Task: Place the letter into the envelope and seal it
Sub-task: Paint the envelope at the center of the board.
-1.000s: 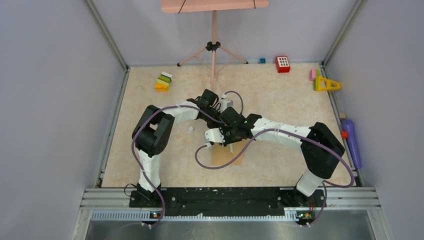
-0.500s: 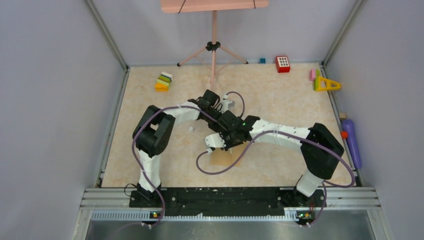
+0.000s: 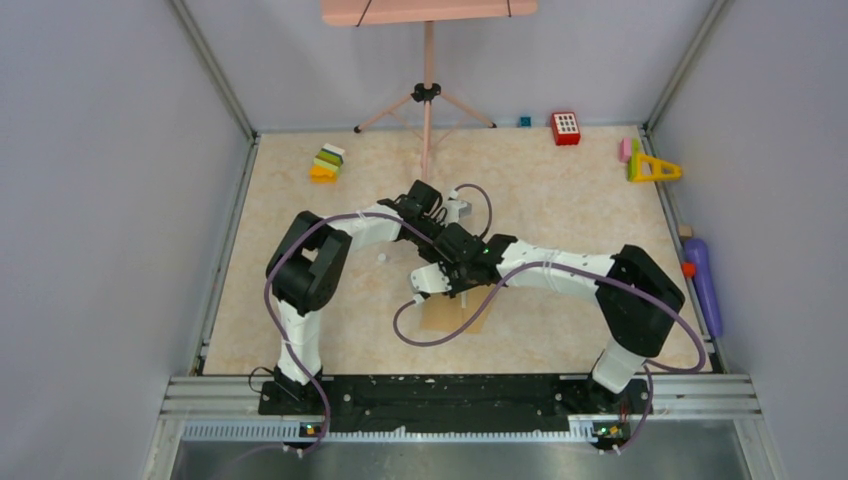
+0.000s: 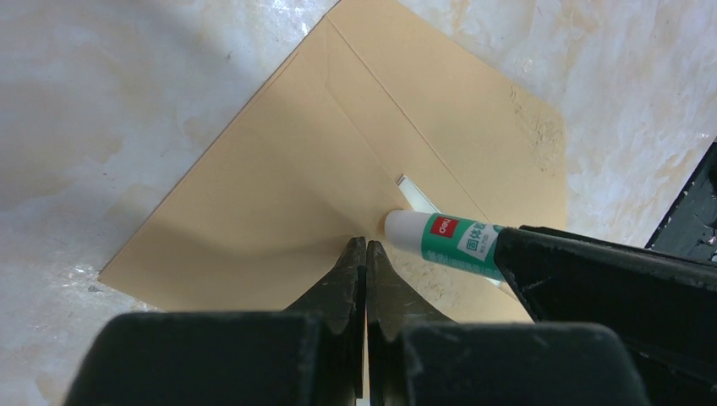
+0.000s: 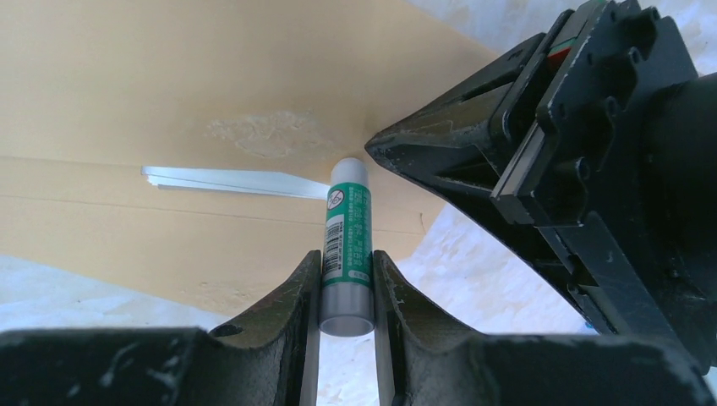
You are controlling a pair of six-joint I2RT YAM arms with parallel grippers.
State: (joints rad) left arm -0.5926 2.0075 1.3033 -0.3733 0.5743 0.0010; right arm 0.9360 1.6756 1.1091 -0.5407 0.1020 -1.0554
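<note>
The brown envelope (image 3: 455, 316) lies flat on the marbled worktop (image 3: 560, 200) near its front middle, and the overhead view hides much of it under the 2 wrists. In the left wrist view the envelope (image 4: 279, 169) sits diagonally, with 1 corner pointing to the top of the frame.

The left end effector (image 4: 365, 245) has its fingers pressed together, their tips down on the paper. The right end effector (image 5: 347, 256) is clamped on a green-and-white glue stick (image 5: 347, 237). The stick's long axis runs straight away from that camera, and its white end meets the envelope (image 5: 169, 85).

From the left wrist, the glue stick (image 4: 448, 238) comes in from the right and points left, ending just beside the closed tips. The wrist views and the overhead view show a thin pale sliver (image 5: 228, 180) at a seam, probably the letter's edge (image 4: 417, 194). Both wrist views show a rough dull patch (image 5: 262, 131) just beside the sliver.
</note>
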